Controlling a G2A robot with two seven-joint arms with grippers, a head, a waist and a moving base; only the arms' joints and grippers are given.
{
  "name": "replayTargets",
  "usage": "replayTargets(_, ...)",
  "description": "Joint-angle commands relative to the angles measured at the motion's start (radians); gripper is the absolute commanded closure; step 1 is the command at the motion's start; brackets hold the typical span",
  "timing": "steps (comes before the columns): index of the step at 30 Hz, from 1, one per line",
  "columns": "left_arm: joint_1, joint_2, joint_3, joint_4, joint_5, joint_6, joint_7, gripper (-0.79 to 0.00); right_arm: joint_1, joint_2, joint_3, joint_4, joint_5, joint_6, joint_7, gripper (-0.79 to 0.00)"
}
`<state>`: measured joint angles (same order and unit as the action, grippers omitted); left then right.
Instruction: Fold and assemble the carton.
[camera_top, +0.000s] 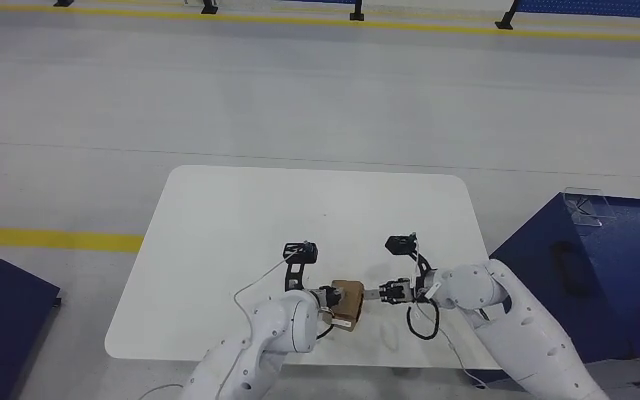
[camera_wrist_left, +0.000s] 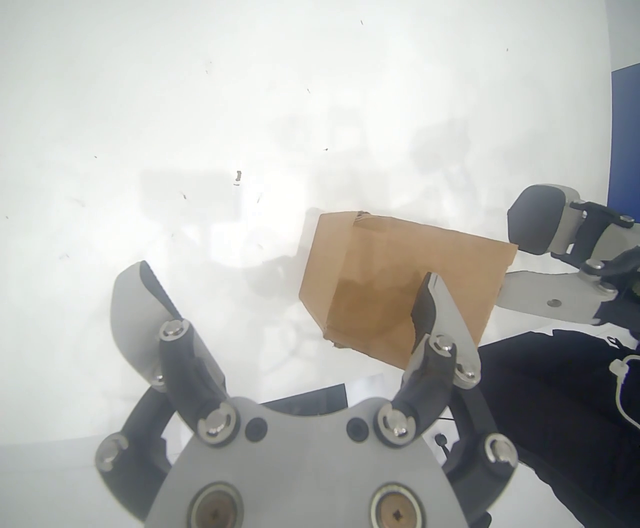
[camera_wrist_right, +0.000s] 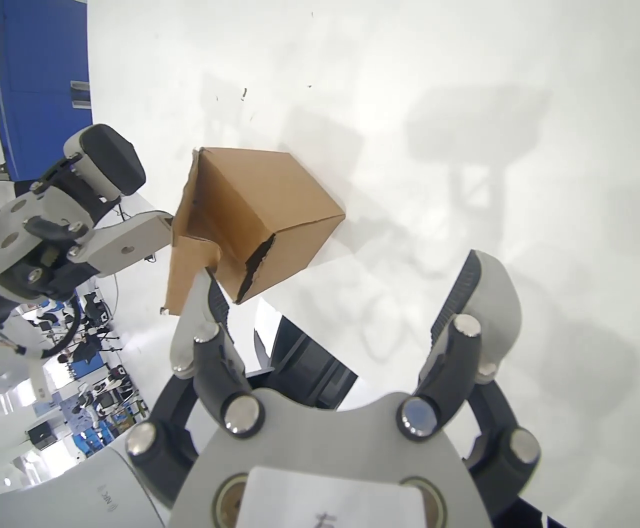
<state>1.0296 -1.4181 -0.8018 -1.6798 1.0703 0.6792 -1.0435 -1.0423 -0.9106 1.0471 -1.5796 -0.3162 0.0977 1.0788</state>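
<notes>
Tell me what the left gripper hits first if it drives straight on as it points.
Probably the carton, right ahead of one finger of the left gripper; the other faces bare table. Depth unclear.

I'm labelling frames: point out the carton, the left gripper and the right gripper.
carton (camera_wrist_left: 400, 250), left wrist view, broad brown face.
left gripper (camera_wrist_left: 282, 275), left wrist view, between fingertips.
right gripper (camera_wrist_right: 342, 267), right wrist view, between fingertips.

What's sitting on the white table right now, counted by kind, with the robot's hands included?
carton, brown: 1
robot hands: 2 (left hand, right hand, both open beside the carton)
Total: 3
</notes>
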Motion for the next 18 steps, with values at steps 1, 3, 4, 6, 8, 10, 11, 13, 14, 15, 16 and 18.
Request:
replayTargets(1,0.001,-0.002,-0.002,0.003,-0.003,-0.003,-0.002,-0.785,0.005,-0.003,-0.009,0.001,-0.012,0.005,-0.004,-0.785)
replayTargets(3,0.001,-0.005,-0.003,0.010,-0.004,-0.006,-0.001,-0.785,0.007,-0.005,-0.017,0.003,-0.021,0.011,-0.013,-0.785)
replayTargets(4,0.001,-0.006,-0.003,0.014,-0.005,-0.007,0.000,-0.785,0.008,-0.007,-0.021,0.003,-0.022,0.011,-0.015,-0.785)
replayTargets(6,-0.001,-0.009,-0.004,0.022,-0.009,-0.008,0.000,-0.785,0.010,-0.009,-0.028,0.004,-0.029,0.011,-0.017,-0.785)
replayTargets(8,-0.003,-0.012,-0.004,0.034,-0.008,-0.007,-0.001,-0.785,0.012,-0.011,-0.033,0.005,-0.041,0.014,-0.023,-0.785)
replayTargets(10,-0.005,-0.015,-0.002,0.041,-0.005,-0.005,-0.002,-0.785,0.013,-0.012,-0.037,0.005,-0.048,0.015,-0.022,-0.785)
replayTargets(11,-0.007,-0.017,-0.001,0.043,-0.005,-0.004,-0.002,-0.785,0.014,-0.013,-0.038,0.006,-0.053,0.017,-0.023,-0.785)
replayTargets(13,-0.007,-0.020,0.000,0.046,-0.003,-0.004,-0.002,-0.785,0.015,-0.014,-0.041,0.008,-0.059,0.021,-0.027,-0.785)
replayTargets(14,-0.008,-0.021,0.000,0.048,-0.002,-0.005,-0.003,-0.785,0.016,-0.015,-0.042,0.009,-0.061,0.022,-0.028,-0.785)
replayTargets(15,-0.009,-0.022,0.000,0.049,0.001,-0.004,-0.003,-0.785,0.017,-0.016,-0.043,0.011,-0.063,0.023,-0.029,-0.785)
replayTargets(16,-0.008,-0.023,0.000,0.050,0.001,-0.005,-0.004,-0.785,0.018,-0.017,-0.045,0.013,-0.065,0.025,-0.031,-0.785)
replayTargets(18,-0.008,-0.025,-0.002,0.051,0.002,-0.006,-0.005,-0.785,0.020,-0.019,-0.048,0.016,-0.068,0.027,-0.037,-0.785)
